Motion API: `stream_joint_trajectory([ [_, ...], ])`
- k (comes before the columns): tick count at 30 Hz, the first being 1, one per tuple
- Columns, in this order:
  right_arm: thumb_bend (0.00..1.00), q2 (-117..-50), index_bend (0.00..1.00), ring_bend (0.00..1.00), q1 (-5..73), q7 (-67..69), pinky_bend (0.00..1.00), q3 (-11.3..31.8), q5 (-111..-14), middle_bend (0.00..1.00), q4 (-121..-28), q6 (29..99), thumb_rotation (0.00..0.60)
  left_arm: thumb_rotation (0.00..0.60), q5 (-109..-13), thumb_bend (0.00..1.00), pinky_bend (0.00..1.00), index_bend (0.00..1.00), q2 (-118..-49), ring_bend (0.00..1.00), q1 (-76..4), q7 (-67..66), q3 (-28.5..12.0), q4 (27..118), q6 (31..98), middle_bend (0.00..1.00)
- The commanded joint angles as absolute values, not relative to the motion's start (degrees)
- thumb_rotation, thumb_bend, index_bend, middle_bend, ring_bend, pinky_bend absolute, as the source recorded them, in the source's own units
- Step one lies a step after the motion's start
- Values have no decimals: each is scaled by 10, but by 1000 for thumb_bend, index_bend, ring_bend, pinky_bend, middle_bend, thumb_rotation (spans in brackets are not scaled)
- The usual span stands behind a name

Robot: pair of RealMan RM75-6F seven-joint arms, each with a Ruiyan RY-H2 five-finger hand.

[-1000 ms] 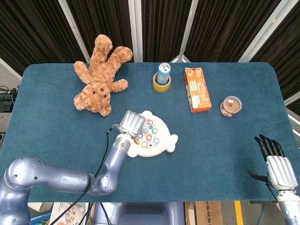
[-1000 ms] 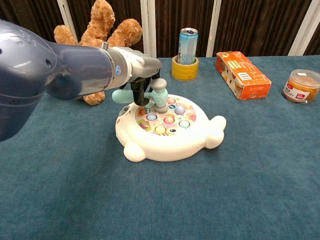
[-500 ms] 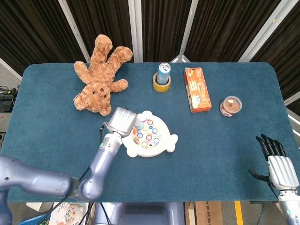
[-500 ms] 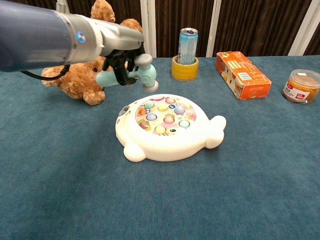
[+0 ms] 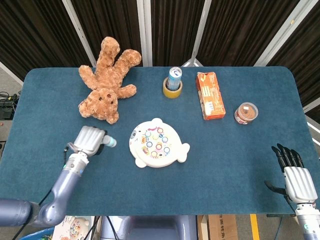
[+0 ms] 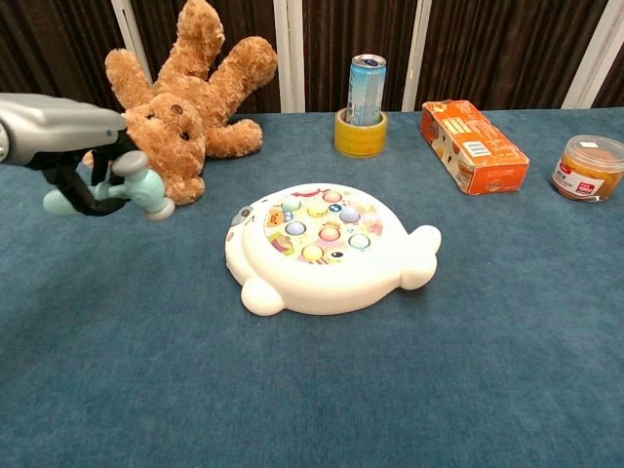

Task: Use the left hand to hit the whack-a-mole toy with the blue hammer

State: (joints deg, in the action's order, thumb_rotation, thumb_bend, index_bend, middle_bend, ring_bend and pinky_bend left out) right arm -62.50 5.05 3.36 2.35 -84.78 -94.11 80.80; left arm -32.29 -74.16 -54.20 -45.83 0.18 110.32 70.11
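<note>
The white whack-a-mole toy (image 5: 158, 149) (image 6: 327, 249) with coloured buttons lies mid-table. My left hand (image 5: 89, 140) (image 6: 60, 136) is well to its left, above the cloth, gripping the pale blue hammer (image 6: 136, 191). The hammer's head (image 5: 110, 142) points toward the toy with a clear gap between them. My right hand (image 5: 295, 177) hovers above the table's front right edge, fingers spread and holding nothing. It does not show in the chest view.
A brown teddy bear (image 5: 108, 80) (image 6: 191, 93) lies at the back left, just behind my left hand. A can in a yellow tape roll (image 5: 173, 83), an orange box (image 5: 210, 95) and a lidded jar (image 5: 246, 113) stand along the back right.
My left hand has lifted the hammer off the toy's buttons and swung it away to the left, ending well clear of the toy. The right hand has stayed put.
</note>
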Motion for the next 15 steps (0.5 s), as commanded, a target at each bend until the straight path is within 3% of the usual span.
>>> stream_joint_trajectory([
  [1,193,-625,0,0,50,34,0,24,-846,0,-941,807,600,600,-351,650,550,658,-736,423,-515,-424,28,1069,675,532],
  [5,193,-626,0,0,51,33,0,25,-843,0,-943,805,600,600,-398,649,550,649,-753,423,-490,-389,48,1013,650,531],
  [15,194,-627,0,0,52,33,0,25,-842,0,-940,803,600,600,-453,645,550,630,-801,414,-467,-360,45,949,630,518],
])
